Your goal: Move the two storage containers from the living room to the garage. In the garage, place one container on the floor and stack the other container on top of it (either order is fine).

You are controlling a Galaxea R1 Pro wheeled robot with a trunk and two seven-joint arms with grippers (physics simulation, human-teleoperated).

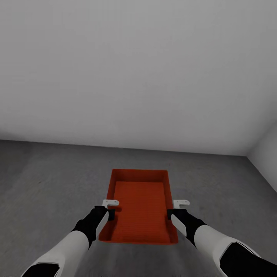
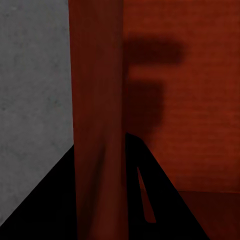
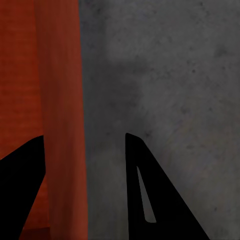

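One orange-red storage container (image 1: 142,204), lidless and empty, sits low over the dark grey garage floor (image 1: 50,181); I cannot tell whether it touches the floor. My left gripper (image 1: 109,209) is at its left long wall. In the left wrist view both black fingers (image 2: 165,200) press against that wall (image 2: 97,100), so it is shut on it. My right gripper (image 1: 175,209) straddles the right long wall (image 3: 60,100). There the outer finger (image 3: 150,190) stands apart from the wall, with grey floor (image 3: 175,75) showing in the gap, so it is open.
A plain white-grey wall (image 1: 138,77) rises a short way beyond the container. A second wall (image 1: 267,154) meets it at the far right corner. Bare concrete spreads to both sides of the bin.
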